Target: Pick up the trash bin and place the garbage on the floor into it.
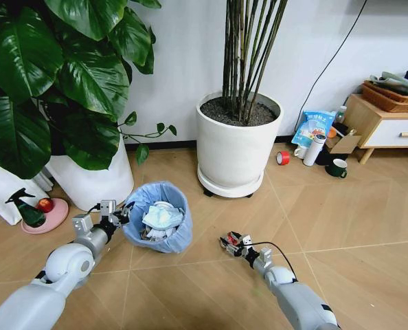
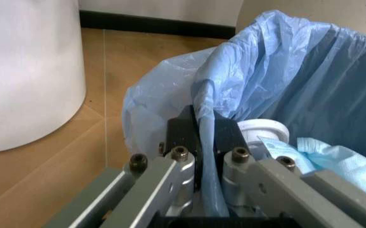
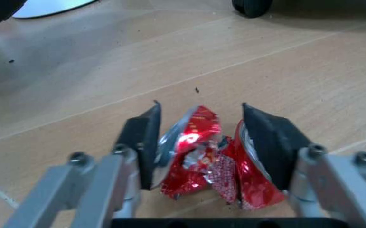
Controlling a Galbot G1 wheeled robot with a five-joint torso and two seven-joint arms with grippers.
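While the right gripper works low over the floor point(image 1: 341, 227), the trash bin point(image 1: 161, 216) sits centre-left below a white plant pot point(image 1: 237, 148).
Left gripper point(image 1: 119, 215) pinches its blue-bagged rim shut — right gripper point(image 3: 201, 142), part-closed, clasps a red-silver wrapper point(image 3: 211, 159) at lower centre on chevron boards.

The trash bin point(image 1: 160, 217), lined with a crinkly light-blue bag and holding white and pale-blue litter, stands on the floor point(image 1: 341, 213) in front of 2 white plant pots. The left hand point(image 1: 115, 214) is at the bin's rim on its left side. The right hand point(image 1: 229, 242) is low over the floor to the bin's right, with a small red-silver piece point(image 1: 226, 241) between its fingers.
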